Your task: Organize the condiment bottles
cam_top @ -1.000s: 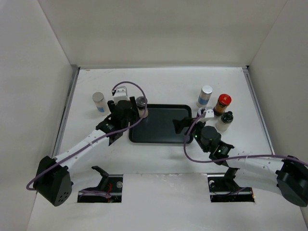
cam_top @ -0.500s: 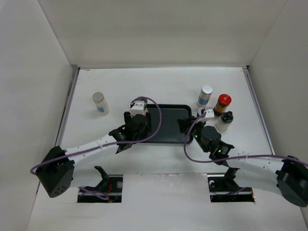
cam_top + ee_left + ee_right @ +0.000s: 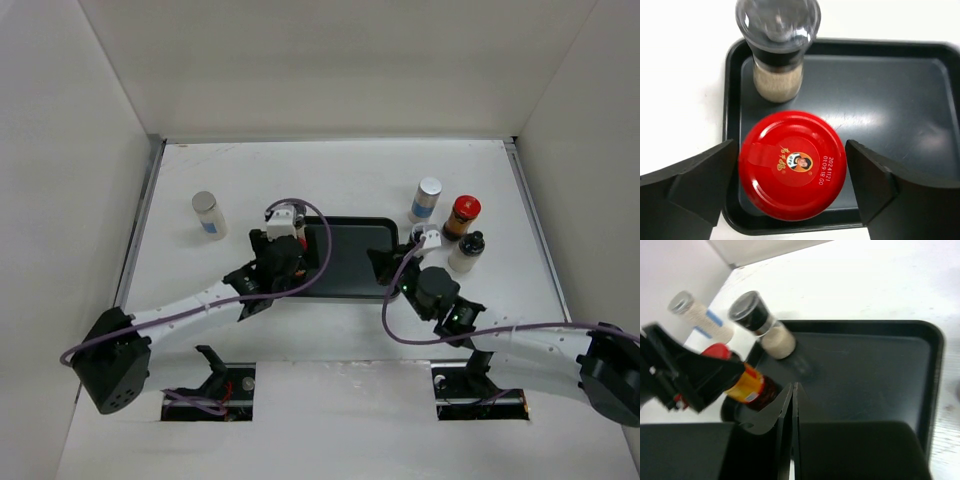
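Left side: your left end effector [image 3: 791,150] has its fingers spread wide on either side of the red-lidded jar [image 3: 792,165]. It looks loose of the jar, not pinching it.
Right side: your right end effector [image 3: 792,388] is closed, finger against finger, with nothing held. It hangs over the right end of the tray [image 3: 890,100].
On the tray: the red-lidded jar stands upright in the near left corner. The clear-capped shaker [image 3: 777,50] stands just behind it at the far left corner.
Left of the tray: one white cylinder [image 3: 207,213] stands alone on the bench [image 3: 350,170].
Right of the tray: a second white cylinder [image 3: 426,198], another red-capped jar [image 3: 463,216] and the black-capped bottle [image 3: 467,250] stand clustered near the tray's right edge.
Handling: these look like rigid glass or hard plastic, smooth-sided and fairly light. They are tall for their bases, so you should expect them to tip easily.
Where to take hold: grip the body below the cap, square across the widest round part. A glossy lid could slip or turn.
Risk: the right-hand cluster is tight, so open fingers may knock a neighbour as you come down.
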Controlling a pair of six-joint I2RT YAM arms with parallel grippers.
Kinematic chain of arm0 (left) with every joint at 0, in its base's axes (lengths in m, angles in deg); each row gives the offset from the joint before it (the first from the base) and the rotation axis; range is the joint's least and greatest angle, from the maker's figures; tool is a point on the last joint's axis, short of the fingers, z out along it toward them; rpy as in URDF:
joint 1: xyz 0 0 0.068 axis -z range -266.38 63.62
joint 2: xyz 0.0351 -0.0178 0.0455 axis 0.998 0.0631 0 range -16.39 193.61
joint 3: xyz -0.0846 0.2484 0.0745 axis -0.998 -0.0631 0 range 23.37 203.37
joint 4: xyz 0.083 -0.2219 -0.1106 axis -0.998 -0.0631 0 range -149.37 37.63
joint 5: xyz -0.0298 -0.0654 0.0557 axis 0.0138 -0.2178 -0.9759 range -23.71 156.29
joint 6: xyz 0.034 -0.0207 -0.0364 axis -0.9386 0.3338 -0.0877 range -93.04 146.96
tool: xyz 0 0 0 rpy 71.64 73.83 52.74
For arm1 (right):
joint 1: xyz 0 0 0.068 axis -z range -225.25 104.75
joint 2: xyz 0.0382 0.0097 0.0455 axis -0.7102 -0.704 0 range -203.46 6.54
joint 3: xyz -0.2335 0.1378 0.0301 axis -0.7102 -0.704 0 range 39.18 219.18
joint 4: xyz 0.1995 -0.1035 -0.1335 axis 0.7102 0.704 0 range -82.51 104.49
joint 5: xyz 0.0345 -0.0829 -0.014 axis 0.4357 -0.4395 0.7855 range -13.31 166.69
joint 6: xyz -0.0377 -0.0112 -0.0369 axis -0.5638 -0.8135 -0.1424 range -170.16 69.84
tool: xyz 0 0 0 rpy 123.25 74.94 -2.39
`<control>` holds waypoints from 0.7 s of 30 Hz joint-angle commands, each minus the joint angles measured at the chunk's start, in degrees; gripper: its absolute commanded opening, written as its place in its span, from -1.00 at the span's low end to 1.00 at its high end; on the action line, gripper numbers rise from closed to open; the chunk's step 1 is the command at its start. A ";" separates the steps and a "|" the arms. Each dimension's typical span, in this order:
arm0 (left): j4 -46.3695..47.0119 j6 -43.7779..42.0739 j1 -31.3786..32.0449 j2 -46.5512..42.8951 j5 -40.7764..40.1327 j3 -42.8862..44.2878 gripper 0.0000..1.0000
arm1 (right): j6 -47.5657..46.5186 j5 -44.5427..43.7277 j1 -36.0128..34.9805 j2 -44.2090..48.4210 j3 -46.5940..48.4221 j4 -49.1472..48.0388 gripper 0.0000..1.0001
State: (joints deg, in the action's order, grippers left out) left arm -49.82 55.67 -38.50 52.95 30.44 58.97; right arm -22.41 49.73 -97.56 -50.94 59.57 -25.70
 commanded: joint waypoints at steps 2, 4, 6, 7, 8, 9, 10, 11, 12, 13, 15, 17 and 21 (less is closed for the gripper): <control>4.05 -0.32 -2.47 -7.01 -2.64 1.58 0.89 | -2.52 1.29 -2.57 0.52 0.18 -6.01 -0.82; 4.05 -0.32 -5.19 -9.21 -2.47 2.28 0.91 | -2.52 1.04 -2.66 0.26 0.53 -4.79 -0.80; 3.17 -0.50 -8.79 -10.36 -2.29 3.86 0.91 | -2.09 0.51 -1.70 0.08 0.36 -3.90 -0.75; 2.04 -0.67 -10.99 -10.54 -2.64 4.91 0.91 | -1.65 0.51 -0.91 0.17 0.27 -3.47 -0.72; 1.07 -0.85 -13.79 -10.54 -2.99 5.88 0.91 | -1.03 1.20 -0.21 0.26 0.36 -2.59 -0.67; 0.36 -0.76 -16.87 -10.46 -2.73 6.59 0.92 | -0.85 1.56 -0.02 0.26 0.62 -2.06 -0.64; 0.44 -0.85 -19.86 -10.45 -2.29 7.12 0.92 | -0.94 1.73 -0.02 0.08 0.89 -1.79 -0.61; 0.53 -1.11 -22.58 -9.93 -2.38 7.73 0.92 | -1.20 1.74 -0.02 -0.18 0.97 -1.96 -0.57; 0.44 -1.11 -25.57 -9.06 -1.85 8.69 0.93 | -1.20 1.74 -0.02 -0.44 0.98 -2.23 -0.54; -0.08 -1.20 -28.30 -8.00 -0.63 9.83 0.93 | -0.94 1.82 -0.02 -0.80 0.98 -2.23 -0.48; -0.35 -1.37 -32.52 -5.37 1.31 11.51 0.93 | -0.50 1.91 -0.02 -1.32 1.06 -1.62 -0.38; -1.05 -1.46 -35.08 -3.61 2.46 12.65 0.93 | -0.59 1.91 -0.02 -1.06 1.24 -1.53 -0.29; -1.05 -2.16 -39.39 2.54 3.42 15.20 0.91 | -0.24 2.00 -0.02 -2.02 1.24 -1.79 -0.23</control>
State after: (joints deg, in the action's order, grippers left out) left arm -50.50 54.78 -75.77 52.56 31.49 71.03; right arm -23.28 50.85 -97.74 -52.18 59.57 -25.92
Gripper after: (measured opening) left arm 0.959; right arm 0.383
